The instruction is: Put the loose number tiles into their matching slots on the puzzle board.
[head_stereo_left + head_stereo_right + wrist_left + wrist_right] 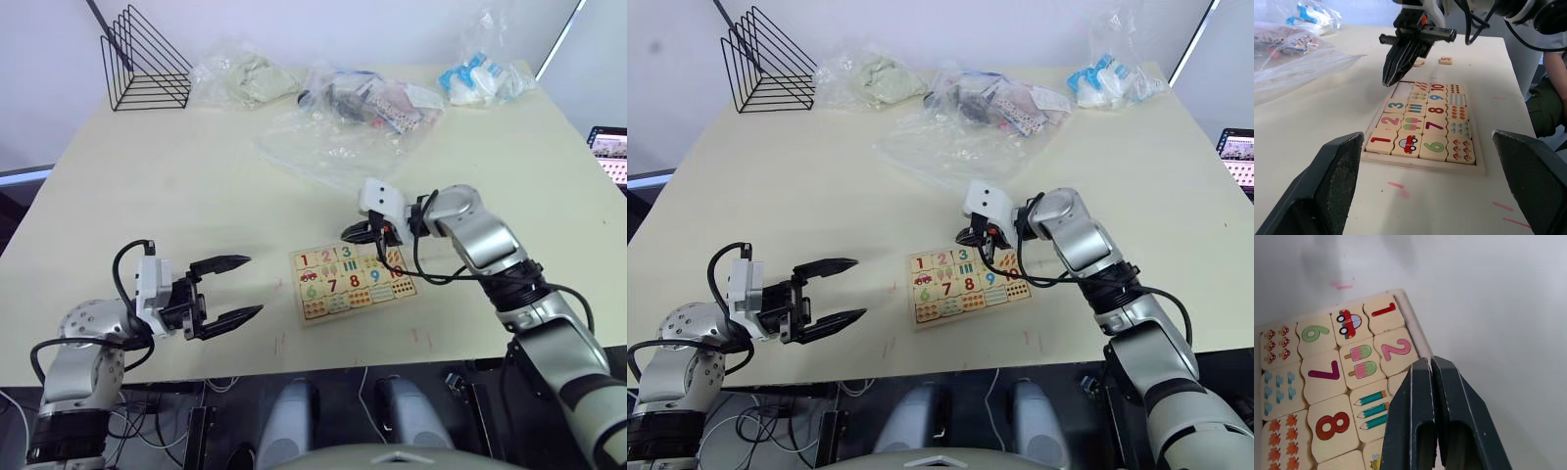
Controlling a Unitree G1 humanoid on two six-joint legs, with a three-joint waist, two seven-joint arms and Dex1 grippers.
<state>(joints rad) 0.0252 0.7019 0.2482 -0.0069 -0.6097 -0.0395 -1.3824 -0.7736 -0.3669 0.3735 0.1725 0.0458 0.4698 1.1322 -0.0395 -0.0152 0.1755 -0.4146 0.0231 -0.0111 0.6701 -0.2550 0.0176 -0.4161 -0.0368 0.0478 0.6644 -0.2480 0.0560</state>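
Note:
The puzzle board (353, 281) lies flat near the table's front edge. The red 1 (1381, 141), pink 2 (1391, 120) and 3 (1396, 105) tiles sit in its top-row slots, and the recess (1403, 91) beside the 3 is empty. Two loose number tiles (1445, 60) (1419, 62) lie on the table just past the board's far end. My right gripper (358, 233) is shut, with nothing visible between its fingers (1410, 396), and hangs over the board's top edge by the empty recess. My left gripper (240, 287) is open, well left of the board, holding nothing.
A black wire rack (147, 59) stands at the far left corner. Crumpled clear plastic bags (338, 113) with small items spread across the back of the table, one more bag (485, 73) at the far right. A screen (612, 152) sits off the right edge.

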